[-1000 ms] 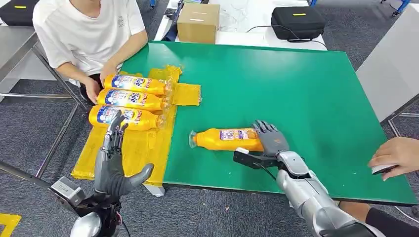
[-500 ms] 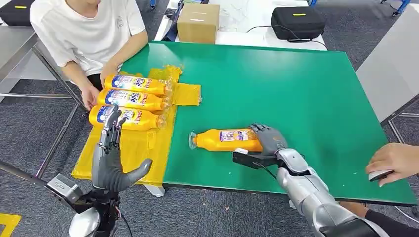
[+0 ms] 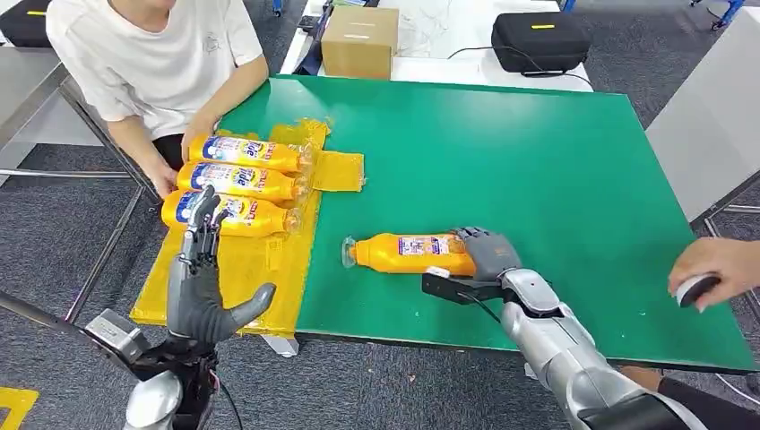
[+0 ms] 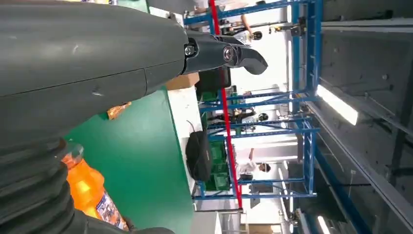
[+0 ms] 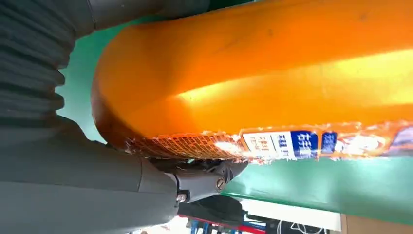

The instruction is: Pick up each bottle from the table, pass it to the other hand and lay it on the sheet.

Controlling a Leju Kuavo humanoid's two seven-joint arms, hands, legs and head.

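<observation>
Orange bottle (image 3: 412, 253) sits inside your right robot hand (image 3: 488, 255): clamp its base firmly, then lift toward the spread, empty left robot hand (image 3: 204, 287).

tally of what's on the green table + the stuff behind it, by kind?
Orange bottles: 4, with 3 on the yellow sheet at, and 1 on the green table at, right hand at its base
Cardboard box: 1
Black case: 1
Total: 6

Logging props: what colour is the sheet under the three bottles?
Yellow sheet, clearest in the head view.
</observation>
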